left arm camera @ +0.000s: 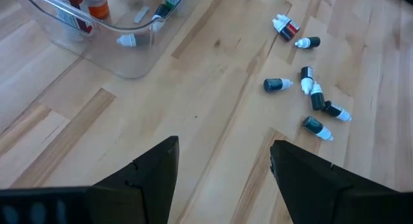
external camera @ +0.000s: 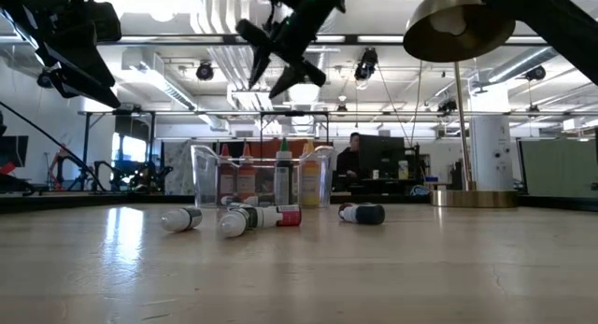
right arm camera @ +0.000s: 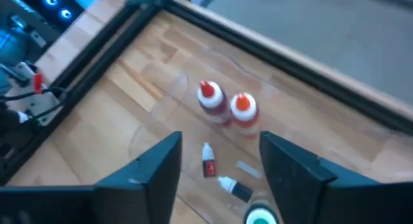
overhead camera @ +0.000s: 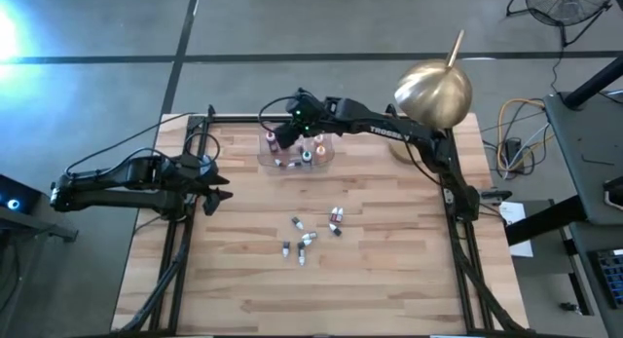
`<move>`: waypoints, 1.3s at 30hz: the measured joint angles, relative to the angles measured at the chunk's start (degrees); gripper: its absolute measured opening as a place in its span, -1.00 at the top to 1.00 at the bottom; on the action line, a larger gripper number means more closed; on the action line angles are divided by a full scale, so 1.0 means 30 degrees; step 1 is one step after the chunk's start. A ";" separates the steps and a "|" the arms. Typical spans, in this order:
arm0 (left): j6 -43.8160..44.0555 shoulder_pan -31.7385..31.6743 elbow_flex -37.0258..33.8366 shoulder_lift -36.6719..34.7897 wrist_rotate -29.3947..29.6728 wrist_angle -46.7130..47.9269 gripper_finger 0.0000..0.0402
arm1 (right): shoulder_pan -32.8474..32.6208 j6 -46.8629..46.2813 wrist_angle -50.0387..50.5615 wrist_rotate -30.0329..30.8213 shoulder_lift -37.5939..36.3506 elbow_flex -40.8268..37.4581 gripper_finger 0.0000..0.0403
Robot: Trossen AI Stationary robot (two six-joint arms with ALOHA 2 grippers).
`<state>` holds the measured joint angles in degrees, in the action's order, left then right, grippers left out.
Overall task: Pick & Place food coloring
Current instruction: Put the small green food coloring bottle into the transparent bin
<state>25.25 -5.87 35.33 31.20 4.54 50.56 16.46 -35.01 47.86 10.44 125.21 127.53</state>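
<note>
I count eight food coloring bottles [overhead camera: 310, 235] lying loose in a scatter on the wooden table [overhead camera: 389, 280], near its middle: five close together with white caps, three a little further toward my right arm's side. More bottles stand or lie inside the clear plastic tray [overhead camera: 273, 161] at the table's far edge; past my right wrist I make out a red-capped bottle [right arm camera: 210, 101] and an orange-capped bottle [right arm camera: 244, 112] upright and side by side, two small ones lying flat near them, and a green cap at the view's edge, so at least five, though I cannot tell the full number. My right gripper [overhead camera: 288, 133] hangs above the tray, its two fingers spread apart and holding nothing. My left gripper [overhead camera: 216, 187] waits off the table's left side, raised, fingers also spread and empty, looking across bare wood toward the scatter. A brass lamp [overhead camera: 432, 89] stands at the far right corner, beside my right arm and well apart from the tray. The black frame rail [overhead camera: 243, 119] runs just behind the tray. The near half of the table is open wood. In the room beyond, a person sits at a screen.
</note>
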 joint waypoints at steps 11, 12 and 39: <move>0.0073 0.0000 -0.0003 0.0000 0.0000 0.0002 -0.09 | -0.4345 0.2167 1.2362 -0.1163 -0.0023 -0.0374 -0.21; 0.0045 0.0000 -0.0005 0.0000 0.0005 0.0000 -0.09 | -0.4617 0.1395 1.2982 -0.1377 -0.0002 -0.1062 -0.20; -0.0223 0.0000 -0.0007 0.0000 -0.0138 0.0016 -0.09 | -0.8415 -0.6128 0.5273 -0.4731 -0.0263 -1.0413 -0.11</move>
<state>24.58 -5.87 35.31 31.20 4.12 50.61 -8.79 -53.39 63.68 -3.75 124.42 96.29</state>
